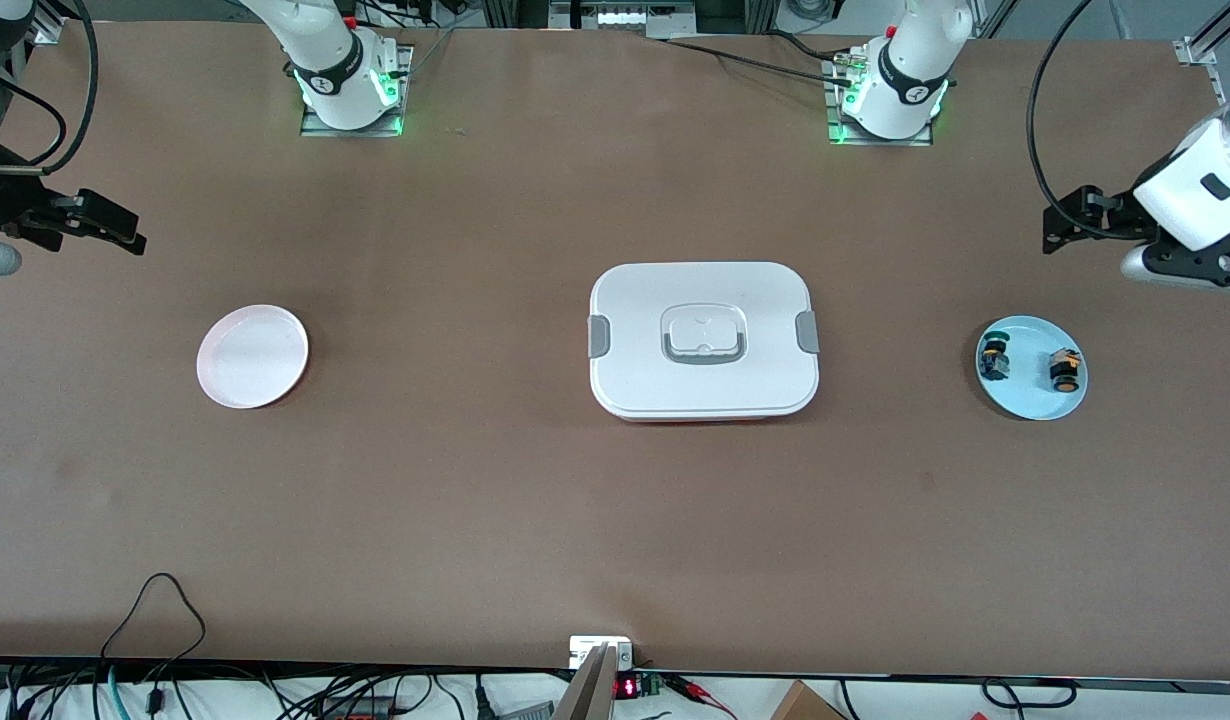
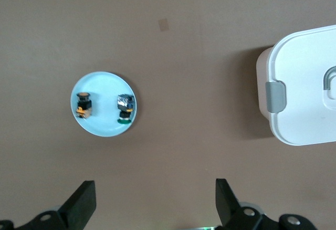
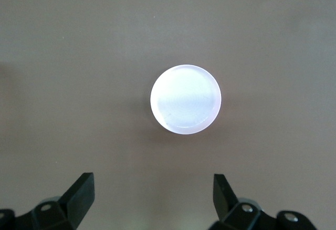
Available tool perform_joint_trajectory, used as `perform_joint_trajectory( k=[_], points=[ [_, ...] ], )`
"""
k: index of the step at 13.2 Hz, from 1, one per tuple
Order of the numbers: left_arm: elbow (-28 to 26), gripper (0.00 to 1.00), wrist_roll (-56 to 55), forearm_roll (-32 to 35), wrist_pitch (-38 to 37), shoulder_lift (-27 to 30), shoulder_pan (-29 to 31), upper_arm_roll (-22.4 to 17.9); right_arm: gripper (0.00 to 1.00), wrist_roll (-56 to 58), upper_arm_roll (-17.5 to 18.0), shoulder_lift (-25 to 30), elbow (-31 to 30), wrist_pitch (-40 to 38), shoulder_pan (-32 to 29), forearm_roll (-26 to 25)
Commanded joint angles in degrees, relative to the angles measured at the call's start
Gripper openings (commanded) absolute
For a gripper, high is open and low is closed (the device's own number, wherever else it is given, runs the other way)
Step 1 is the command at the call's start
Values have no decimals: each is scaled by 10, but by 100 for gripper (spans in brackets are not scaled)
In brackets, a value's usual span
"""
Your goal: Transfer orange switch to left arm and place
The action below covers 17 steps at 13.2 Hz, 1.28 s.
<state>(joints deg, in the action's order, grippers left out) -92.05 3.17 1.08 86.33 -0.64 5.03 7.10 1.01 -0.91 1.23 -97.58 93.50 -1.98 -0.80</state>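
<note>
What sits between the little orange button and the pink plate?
The white box stands mid-table, directly between the blue plate holding the orange switch and the pink plate. Both grippers, left and right, hang open, holding nothing.

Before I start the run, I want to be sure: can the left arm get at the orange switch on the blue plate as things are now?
Probably yes. The left gripper hangs open over bare table. The orange switch stands on the blue plate, apart from the green switch, with nothing above it. The box sits mid-table, off that path.
</note>
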Motion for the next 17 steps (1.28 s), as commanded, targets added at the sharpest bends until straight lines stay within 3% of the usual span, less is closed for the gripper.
perform_joint_trajectory(
  k=[1,17],
  points=[
    [-45,100,-20,-27,16,36,-51,-66,100,2,2,1,12,-7,9,-6],
    [-23,100,-31,-27,10,18,-53,-60,100,4,-1,-1,28,-6,7,-17]
  ],
)
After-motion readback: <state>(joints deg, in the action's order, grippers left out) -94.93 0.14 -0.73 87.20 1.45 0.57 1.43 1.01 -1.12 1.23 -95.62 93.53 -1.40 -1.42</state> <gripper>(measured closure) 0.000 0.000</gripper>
